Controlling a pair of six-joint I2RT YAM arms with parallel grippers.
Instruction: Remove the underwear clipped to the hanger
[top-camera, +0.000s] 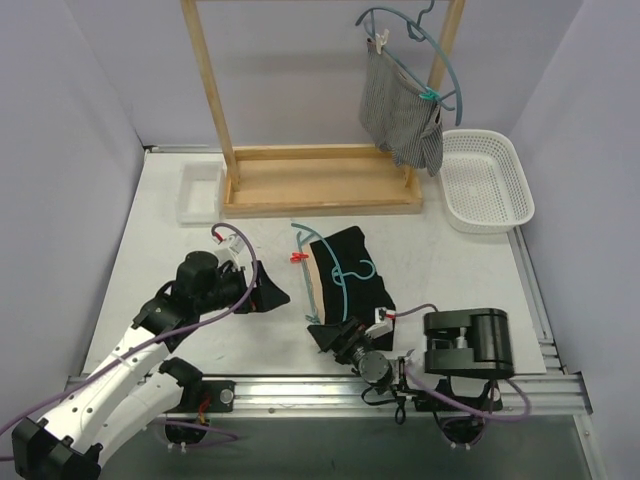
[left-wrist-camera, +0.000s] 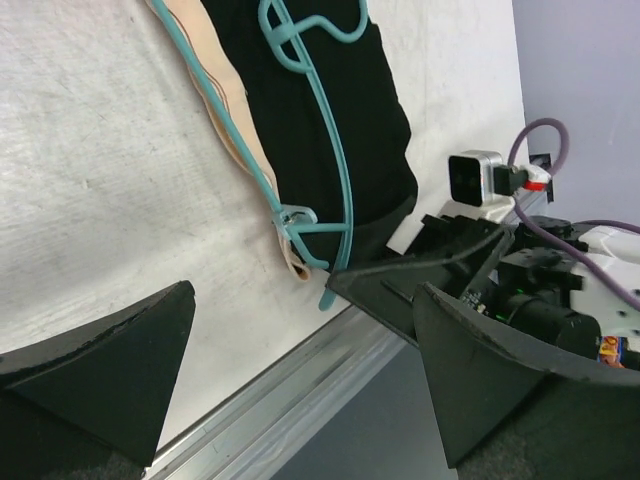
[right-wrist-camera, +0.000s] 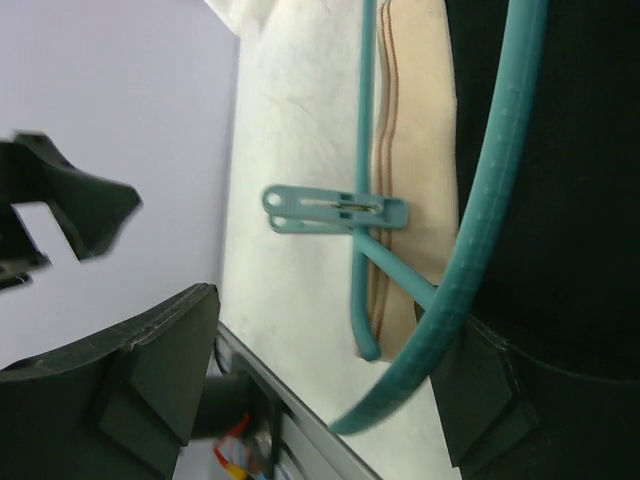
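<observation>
Underwear not yet freed: black pair (top-camera: 350, 262) near, pinned by teal clip (right-wrist-camera: 335, 212); grey pair (top-camera: 398, 115) hanging far right, clipped. Left gripper (left-wrist-camera: 300, 390), right gripper (right-wrist-camera: 320, 400): fingers apart, empty.

You see black underwear (top-camera: 345, 250) flat at frame centre, a teal hanger (top-camera: 334, 282) lying on it; grey striped underwear (top-camera: 398, 115) hangs upper right, clipped to another teal hanger (top-camera: 451, 56).

rack (top-camera: 320, 182) rear | basket (top-camera: 490, 226) right of it | tray (top-camera: 200, 190) left | briefs (top-camera: 342, 248) front (under hanger (left-wrist-camera: 340, 160))
</observation>
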